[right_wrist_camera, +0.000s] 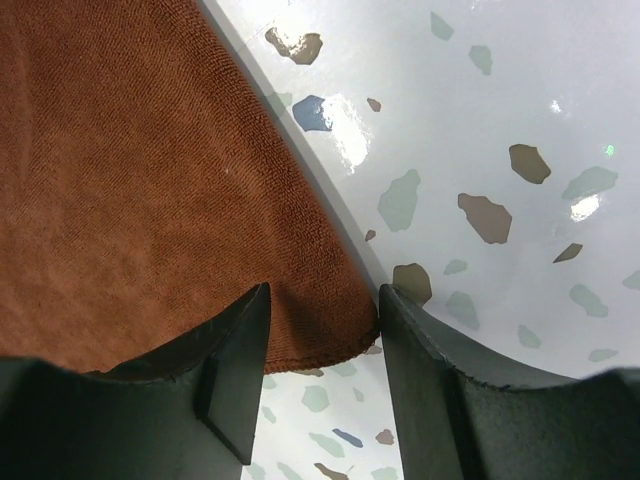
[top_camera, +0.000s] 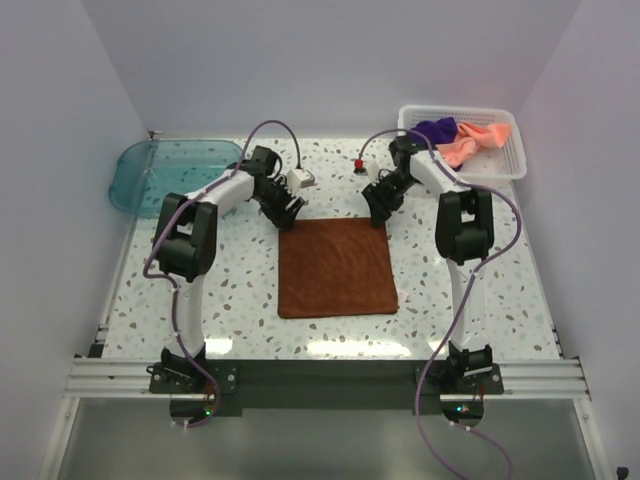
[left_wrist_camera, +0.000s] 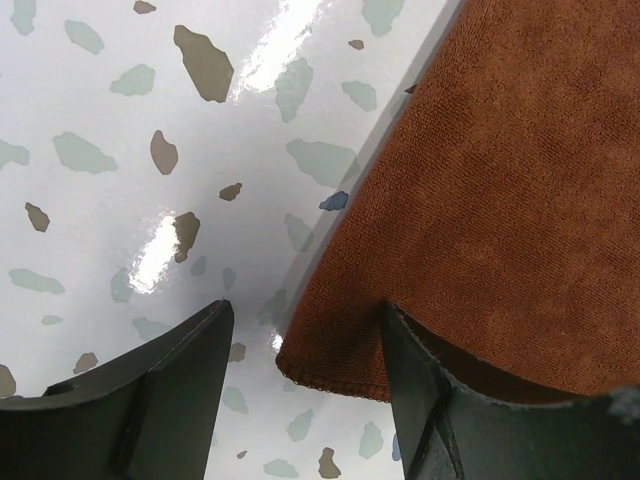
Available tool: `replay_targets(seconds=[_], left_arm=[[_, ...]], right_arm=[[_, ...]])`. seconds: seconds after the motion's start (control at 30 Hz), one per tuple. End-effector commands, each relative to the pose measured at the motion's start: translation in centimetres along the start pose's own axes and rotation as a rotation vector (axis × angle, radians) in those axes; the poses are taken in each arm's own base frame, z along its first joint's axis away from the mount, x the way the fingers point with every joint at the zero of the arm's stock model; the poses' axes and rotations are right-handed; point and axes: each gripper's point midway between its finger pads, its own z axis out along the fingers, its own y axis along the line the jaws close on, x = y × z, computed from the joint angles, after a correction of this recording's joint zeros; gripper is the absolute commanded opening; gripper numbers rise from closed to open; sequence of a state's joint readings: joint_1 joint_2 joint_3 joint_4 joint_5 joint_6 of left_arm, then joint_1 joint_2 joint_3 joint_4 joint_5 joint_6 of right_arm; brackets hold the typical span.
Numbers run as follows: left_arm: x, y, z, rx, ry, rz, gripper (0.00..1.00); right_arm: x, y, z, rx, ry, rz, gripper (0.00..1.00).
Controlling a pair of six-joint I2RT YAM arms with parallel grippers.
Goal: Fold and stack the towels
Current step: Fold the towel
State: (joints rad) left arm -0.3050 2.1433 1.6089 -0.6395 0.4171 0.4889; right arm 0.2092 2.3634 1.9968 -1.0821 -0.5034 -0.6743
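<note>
The rust brown towel [top_camera: 336, 268] lies flat and unfolded in the middle of the table. My left gripper [top_camera: 283, 211] is open at its far left corner, which lies between the fingers in the left wrist view [left_wrist_camera: 340, 340]. My right gripper [top_camera: 381, 208] is open at its far right corner, which lies between the fingers in the right wrist view [right_wrist_camera: 330, 320]. The salmon pink towel [top_camera: 478, 139] and the deep purple towel [top_camera: 436, 129] lie crumpled in the white mesh basket [top_camera: 508, 165] at the back right.
A teal translucent tray [top_camera: 165, 170] stands at the back left. A small white box [top_camera: 300, 179] and a small red object [top_camera: 359, 166] are parts of the wrist cameras on my grippers.
</note>
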Motion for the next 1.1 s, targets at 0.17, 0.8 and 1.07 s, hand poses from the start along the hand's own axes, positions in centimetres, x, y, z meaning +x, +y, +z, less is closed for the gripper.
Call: replay_targets(seconds=[0.17,0.8,1.07], left_arm=[[1.2,0.5,1.1,0.035,0.036,-0.025,0.64],[5.9,-1.5,1.6,0.100,0.185,-0.094,0.45],[7.0,-1.2,1.4,0.073,0.239,-0.114,0.30]], right_arm=[[1.2,-0.2,1.6,-0.036,0.039,0.015,0.47],[1.5,-0.1,1.8,-0.034,0.034,0.031,0.28],[1.2,-0.3,1.7,-0.022,0.027,0.030,0.18]])
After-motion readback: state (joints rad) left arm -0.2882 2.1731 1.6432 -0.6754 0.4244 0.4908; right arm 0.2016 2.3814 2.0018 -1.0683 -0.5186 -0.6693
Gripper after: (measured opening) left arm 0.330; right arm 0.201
